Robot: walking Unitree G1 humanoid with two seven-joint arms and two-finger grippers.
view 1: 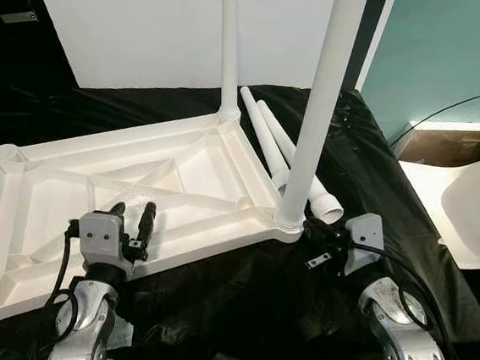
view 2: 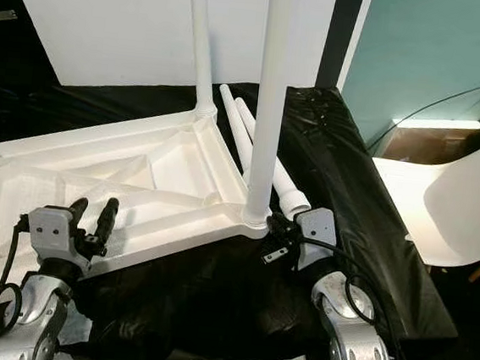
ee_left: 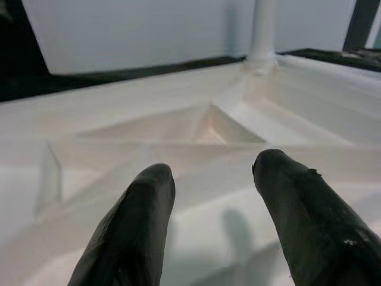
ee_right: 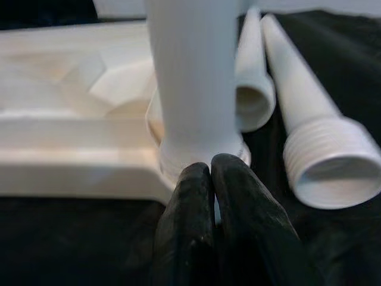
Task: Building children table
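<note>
Head stereo downward; wrist close-ups

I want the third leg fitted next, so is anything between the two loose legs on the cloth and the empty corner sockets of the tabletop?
The loose legs lie beyond the standing near leg. The empty sockets sit across the tabletop, where the open left gripper hovers.

Right gripper point(ee_right: 211, 170), fingers pressed together, at the base of the upright leg point(ee_right: 193, 77); two loose legs point(ee_right: 309, 119) lie beside that leg.

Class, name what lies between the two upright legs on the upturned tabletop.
Only the tabletop's raised white edge rim joins far leg and near leg, seen in the left eye view.
</note>
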